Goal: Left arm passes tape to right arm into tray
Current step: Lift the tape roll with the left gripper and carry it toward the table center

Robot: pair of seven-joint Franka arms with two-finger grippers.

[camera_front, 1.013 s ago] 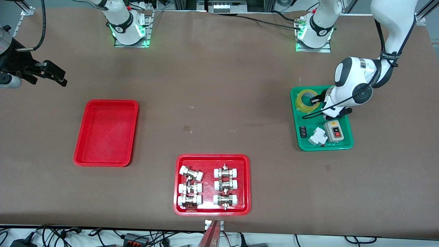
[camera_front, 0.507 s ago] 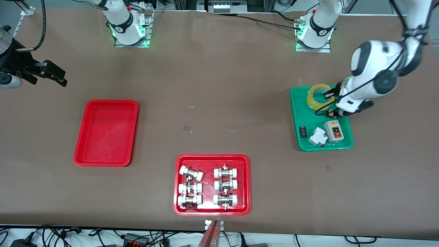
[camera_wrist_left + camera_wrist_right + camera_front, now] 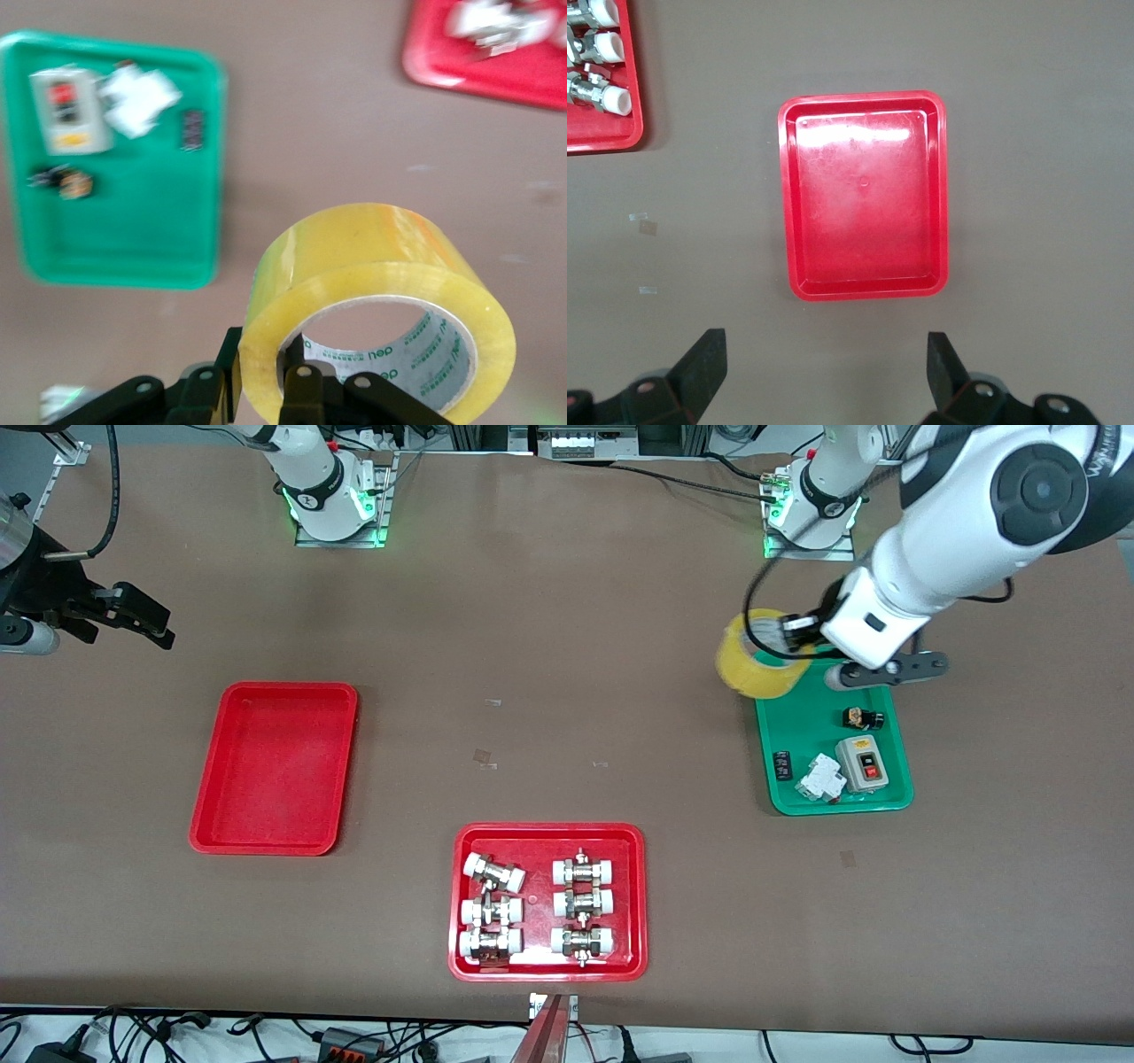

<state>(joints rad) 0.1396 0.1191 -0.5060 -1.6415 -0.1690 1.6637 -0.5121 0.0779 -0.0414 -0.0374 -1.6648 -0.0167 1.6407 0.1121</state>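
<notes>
My left gripper [image 3: 791,635] is shut on the yellow tape roll [image 3: 754,655], one finger inside the core and one outside. It holds the roll in the air over the edge of the green tray [image 3: 797,726]. The left wrist view shows the tape [image 3: 372,292] pinched at its rim by my left gripper [image 3: 266,390]. The plain red tray [image 3: 275,766] lies empty toward the right arm's end of the table; it also shows in the right wrist view [image 3: 866,195]. My right gripper [image 3: 133,620] is open and empty, waiting high near the table edge; it shows open in its wrist view [image 3: 824,367].
The green tray holds a switch box [image 3: 861,763], a white breaker [image 3: 819,778] and small parts. A red tray of white-capped metal fittings [image 3: 547,902] lies nearest the front camera, mid-table. Bits of tape mark the brown table [image 3: 532,646].
My left arm has lifted the tape roll out of the green tray and carried it up and toward the table's middle. The right arm has not moved.
</notes>
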